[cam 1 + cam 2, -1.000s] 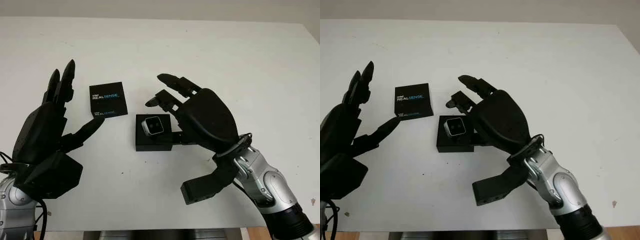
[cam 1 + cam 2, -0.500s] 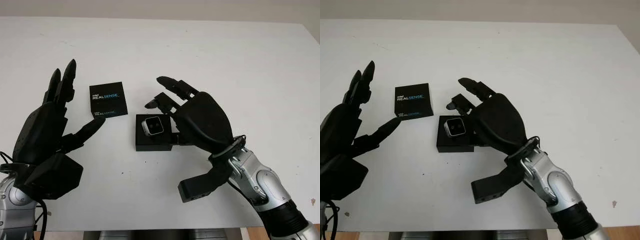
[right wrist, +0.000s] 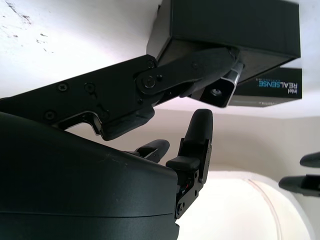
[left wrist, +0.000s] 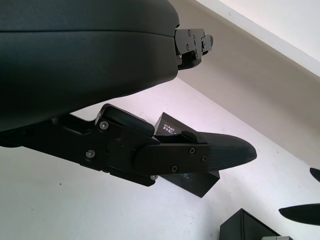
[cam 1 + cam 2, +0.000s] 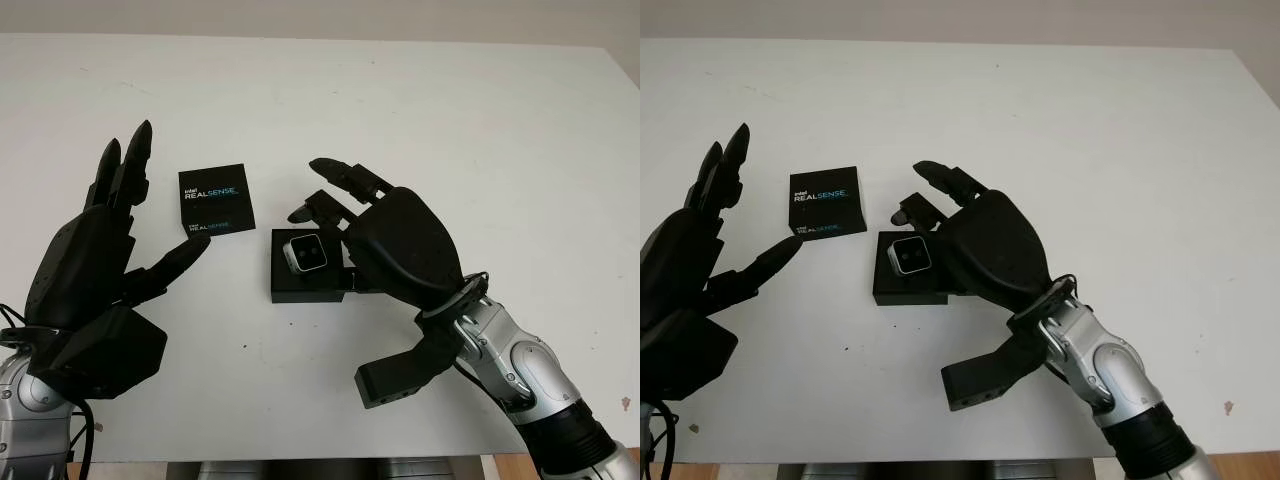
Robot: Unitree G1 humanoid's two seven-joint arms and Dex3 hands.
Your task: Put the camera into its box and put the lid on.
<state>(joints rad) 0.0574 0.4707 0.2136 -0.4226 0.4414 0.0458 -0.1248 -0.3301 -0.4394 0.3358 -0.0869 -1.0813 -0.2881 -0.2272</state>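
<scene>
Our right robot hand (image 5: 345, 215) is closing in on the camera (image 5: 305, 253) — now seated in its box (image 5: 305, 283) — holding nothing, and the lid (image 5: 215, 199) is by our open left robot hand (image 5: 110, 250).

Both hands are matte black plastic. The left hand (image 5: 95, 270) has a broad smooth shell and long pointed fingers. The right hand (image 5: 395, 245) has a rounded shell, and its fingers (image 3: 195, 140) are jointed with small screws. Both forearms are silver metal with black rings at the wrist and thin black cables.
</scene>
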